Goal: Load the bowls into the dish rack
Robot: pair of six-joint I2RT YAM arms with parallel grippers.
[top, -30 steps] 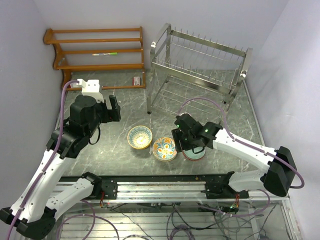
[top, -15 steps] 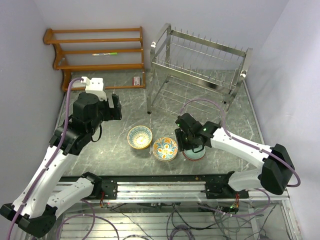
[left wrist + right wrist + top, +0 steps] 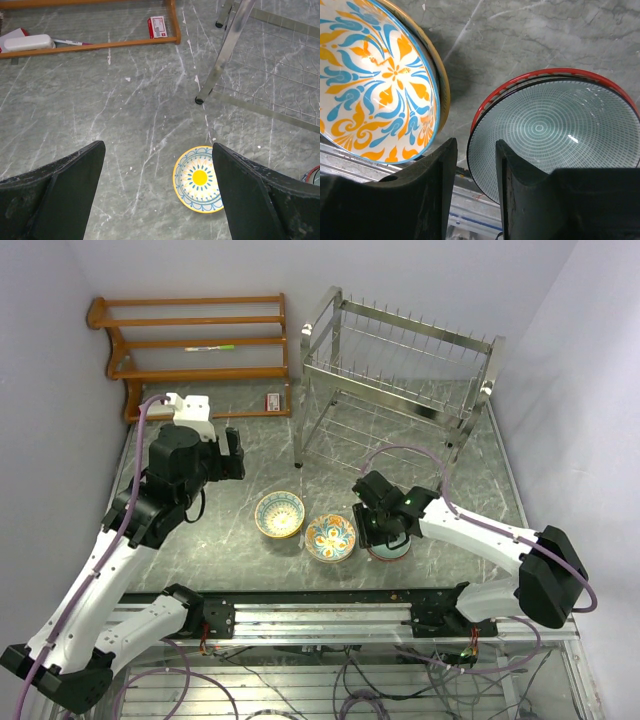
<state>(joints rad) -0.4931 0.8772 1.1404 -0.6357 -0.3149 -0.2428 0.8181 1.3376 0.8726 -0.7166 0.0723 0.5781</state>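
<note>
We found the right gripper (image 3: 476,150), jaws narrowly apart, astride the rim of the red-rimmed, teal-patterned ceramic bowl (image 3: 555,130) resting on the grey marble table (image 3: 545,30); we judged grasping in hand, next requiring firm closure before lifting toward the silver wire dish rack (image 3: 400,370).

The blue-orange bowl (image 3: 380,85) and the red-rimmed teal bowl (image 3: 545,130) stand just apart; one finger of the right gripper (image 3: 475,150) occupies that gap. You have open marble (image 3: 125,125) left of and behind the yellow-teal bowl (image 3: 199,178). Farther back, the dish rack (image 3: 400,370) legs obstruct passage, and the wooden shelf (image 3: 190,340) closes the far-left corner.
</note>
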